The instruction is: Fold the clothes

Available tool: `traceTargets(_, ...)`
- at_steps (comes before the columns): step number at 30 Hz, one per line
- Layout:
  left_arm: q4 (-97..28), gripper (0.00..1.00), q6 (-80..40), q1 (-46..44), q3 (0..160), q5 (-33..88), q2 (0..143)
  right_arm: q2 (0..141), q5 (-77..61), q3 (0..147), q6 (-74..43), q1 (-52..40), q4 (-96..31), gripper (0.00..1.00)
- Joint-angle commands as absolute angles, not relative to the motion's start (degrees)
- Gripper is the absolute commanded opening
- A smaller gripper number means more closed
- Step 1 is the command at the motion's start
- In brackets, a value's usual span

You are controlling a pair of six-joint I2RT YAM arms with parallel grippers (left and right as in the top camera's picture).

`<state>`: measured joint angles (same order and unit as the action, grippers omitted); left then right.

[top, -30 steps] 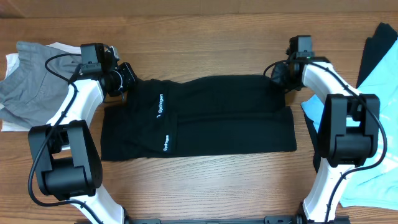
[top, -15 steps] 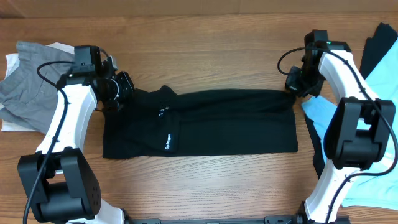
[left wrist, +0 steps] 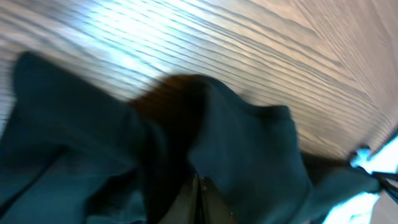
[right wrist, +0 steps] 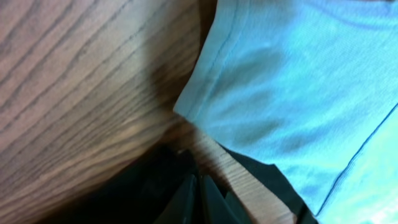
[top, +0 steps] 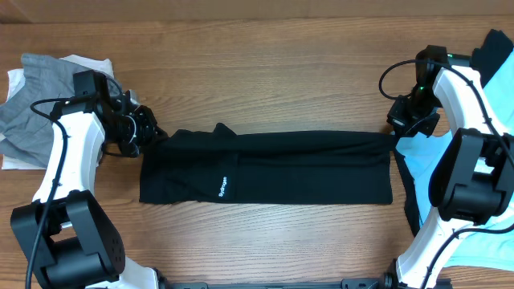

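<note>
Currently the black T-shirt (top: pixel 273 164) lies folded into a long flat band across the middle of the counter (top: pixel 265 64), with its white logo text (top: pixel 222 187) toward the left end. The left claw (top: pixel 150 133) is clenched on the band's upper left corner; the left wrist view shows dark fabric bunched at the closed tips. The right claw (top: pixel 397 132) is clenched on the upper right corner. A grey garment (top: pixel 36 120) lies over a white garment (top: pixel 14 80) at the counter's left edge. A light blue garment (top: pixel 482 201) lies at the right edge, just beside the band's right end.
</note>
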<state>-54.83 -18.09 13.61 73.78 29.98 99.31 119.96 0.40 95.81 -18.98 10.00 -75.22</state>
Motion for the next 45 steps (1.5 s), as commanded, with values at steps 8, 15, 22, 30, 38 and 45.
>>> traceTargets(8, -57.3, 0.04, -11.7, 13.9, 74.1, 37.0, 98.3, 117.5, 1.2, 97.5, -19.3, 10.1, -80.5, 0.06)
traceTargets(15, -64.0, 0.04, -10.1, 13.8, 74.1, 37.0, 98.3, 117.5, 1.5, 97.5, -19.0, 10.1, -86.3, 0.09)
traceTargets(22, -66.8, 0.04, -9.8, 13.8, 73.2, 27.0, 98.4, 117.5, 3.0, 97.5, -16.1, 10.0, -94.5, 0.14)
traceTargets(30, -66.8, 0.05, -9.8, 13.8, 73.2, 26.8, 98.7, 117.5, 2.9, 93.2, -16.1, 10.0, -94.6, 0.24)
traceTargets(38, -66.8, 0.08, -9.8, 13.8, 73.2, 26.5, 98.7, 117.5, -0.3, 87.5, -16.0, 10.0, -88.9, 0.26)
traceTargets(45, -66.8, 0.1, -9.8, 13.8, 73.2, 26.5, 98.7, 117.5, -7.3, 86.3, -9.1, 8.9, -90.0, 0.27)
